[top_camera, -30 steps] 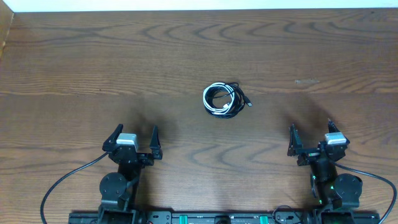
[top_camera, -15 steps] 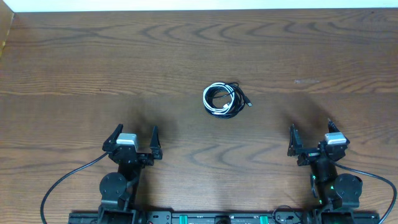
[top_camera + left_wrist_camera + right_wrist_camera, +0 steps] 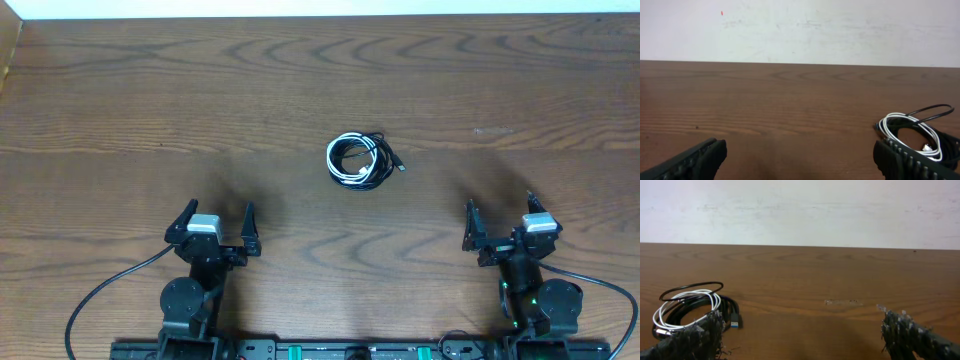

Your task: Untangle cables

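Resting on a dark, wood-grained worktop [image 3: 120,90], the cables [image 3: 358,160] lie as one small coiled bundle. The bundle is ahead of both pairs of fingers, roughly midway between them and well apart from each. It sits forward and to the right of the left fingers [image 3: 183,220], and forward and to the left of the right fingers [image 3: 469,222].

The bundle is a white cord [image 3: 702,292] wound into a rough ring, with black cord [image 3: 935,107] coiled through and around it. How many black strands there are cannot be told. One black loop stands a little above the rest of the coil. A small dark plug [image 3: 399,166] sticks out of the bundle on the side nearer the right fingers.

The left fingers are spread wide apart and empty, their tips pointing forward across the worktop. The right fingers are spread just as wide, also empty and pointing forward.

Seen from the left wrist camera, the bundle lies beyond the tip of that pair's right-hand finger, which hides its near edge. Seen from the right wrist camera, it lies beyond the tip of that pair's left-hand finger, again with its near edge partly covered.

Behind each pair of fingers, a thicker black arm lead [image 3: 100,290] curves along the worktop toward the arm's base. Beyond the far edge of the worktop, past the bundle, stands a plain pale wall [image 3: 800,30].
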